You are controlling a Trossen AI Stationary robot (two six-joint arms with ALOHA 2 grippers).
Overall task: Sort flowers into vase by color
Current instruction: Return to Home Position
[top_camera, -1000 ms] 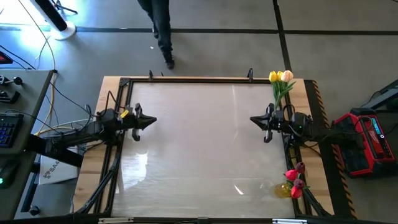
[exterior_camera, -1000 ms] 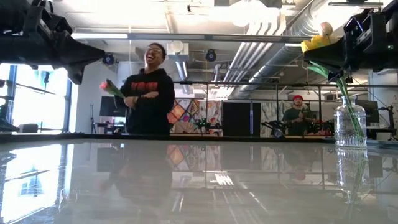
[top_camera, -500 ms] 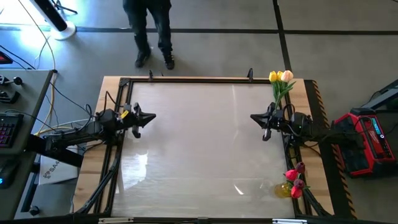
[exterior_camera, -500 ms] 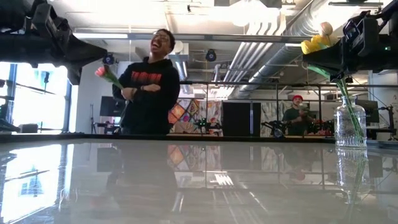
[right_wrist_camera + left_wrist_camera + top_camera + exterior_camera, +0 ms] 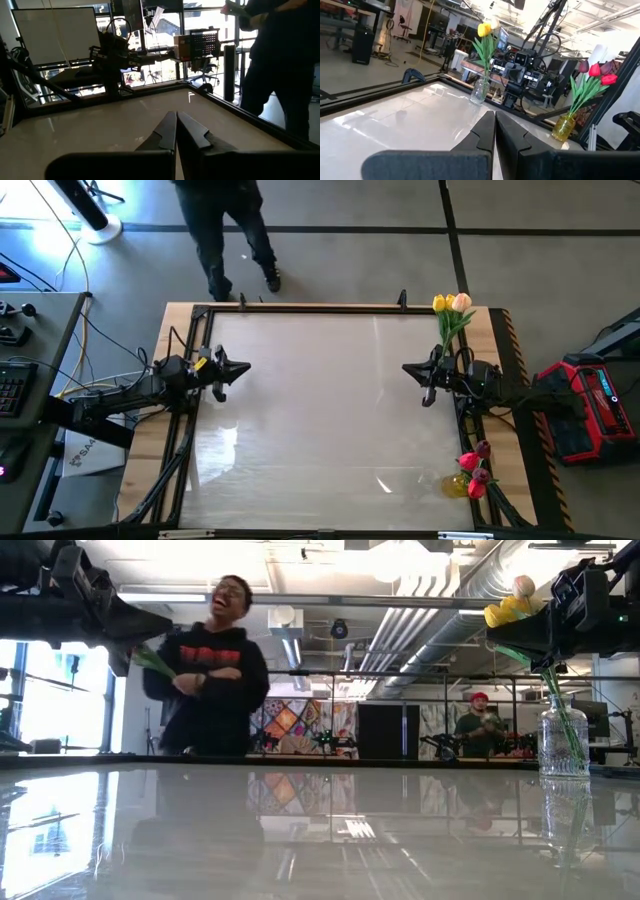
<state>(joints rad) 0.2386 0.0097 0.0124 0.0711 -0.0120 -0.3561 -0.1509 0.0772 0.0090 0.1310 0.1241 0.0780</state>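
- High view, starting at the left: the dark left gripper (image 5: pixel 243 369) hangs over the left side of the glossy white table (image 5: pixel 320 420), pointing inward. Its wrist view shows the fingers (image 5: pixel 485 131) pressed together with nothing between them, which I take for a parked pose
- Beyond the far edge a person in dark clothes (image 5: pixel 225 225) stands holding something green and leafy, well apart from both arms
- No flowers lie on the table's middle, so the sorting looks done to me
- The dark right gripper (image 5: pixel 409 371) faces its partner from the right side, its fingers (image 5: pixel 167 131) likewise clenched on nothing
- Close beside that arm, toward the far right corner, the clear glass vase (image 5: pixel 563 745) holds the yellow and peach tulips (image 5: pixel 452 303)
- At the near right corner the small yellow glass vase (image 5: pixel 455 485) holds the red and dark maroon tulips (image 5: pixel 476 470). Pale heads go in one and reds in the other, and both vases sit near the edge, probably to keep them out of the arms' sweep
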